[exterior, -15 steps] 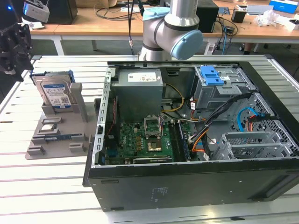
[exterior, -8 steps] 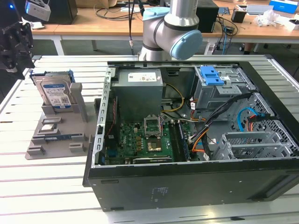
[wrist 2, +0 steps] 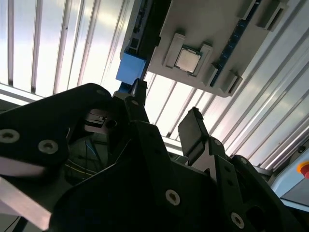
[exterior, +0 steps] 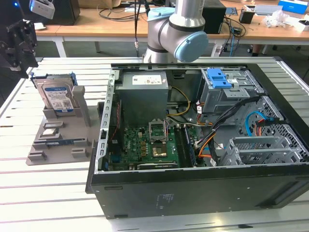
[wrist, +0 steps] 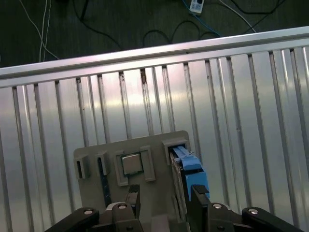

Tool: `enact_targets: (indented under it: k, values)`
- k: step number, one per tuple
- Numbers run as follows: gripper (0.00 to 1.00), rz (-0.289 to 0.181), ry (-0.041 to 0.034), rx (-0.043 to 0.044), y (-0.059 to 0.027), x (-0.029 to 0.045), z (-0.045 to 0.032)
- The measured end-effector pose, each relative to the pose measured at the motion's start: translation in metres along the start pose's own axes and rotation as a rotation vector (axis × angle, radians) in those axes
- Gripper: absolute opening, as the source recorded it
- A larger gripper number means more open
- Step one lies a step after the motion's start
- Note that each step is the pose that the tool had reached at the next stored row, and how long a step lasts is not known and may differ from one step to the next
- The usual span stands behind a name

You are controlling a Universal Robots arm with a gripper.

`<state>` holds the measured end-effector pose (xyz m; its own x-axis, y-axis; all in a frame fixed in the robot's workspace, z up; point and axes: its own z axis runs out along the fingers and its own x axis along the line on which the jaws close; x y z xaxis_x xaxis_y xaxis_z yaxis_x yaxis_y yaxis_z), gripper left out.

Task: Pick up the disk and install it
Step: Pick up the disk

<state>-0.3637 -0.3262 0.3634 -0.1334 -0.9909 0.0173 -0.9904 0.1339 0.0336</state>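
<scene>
We're at the pick: gripper (wrist: 164,205) open, empty, above the disk (exterior: 57,96), which stands upright in grey holder (exterior: 63,145), 9 o'clock of the case (exterior: 193,193) in exterior view. Grasp needs fingers straddling its edge squarely.

The arm (exterior: 164,29) is built of thick silver-grey metal tubes and rounded joints, one joint closed by a pale blue round cap (exterior: 191,46). The tool (wrist: 166,194) is matte black, made of angular plates and linkages, with two blocky black fingers (wrist 2: 193,130). Round silver screws (wrist 2: 47,146) dot its plates in both wrist views.
</scene>
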Motion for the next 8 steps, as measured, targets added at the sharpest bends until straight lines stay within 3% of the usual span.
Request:
enact_targets:
  k: [8]
  values:
    - [0.54,-0.010,0.0003,0.0002,0.0018,-0.0155,0.0015]
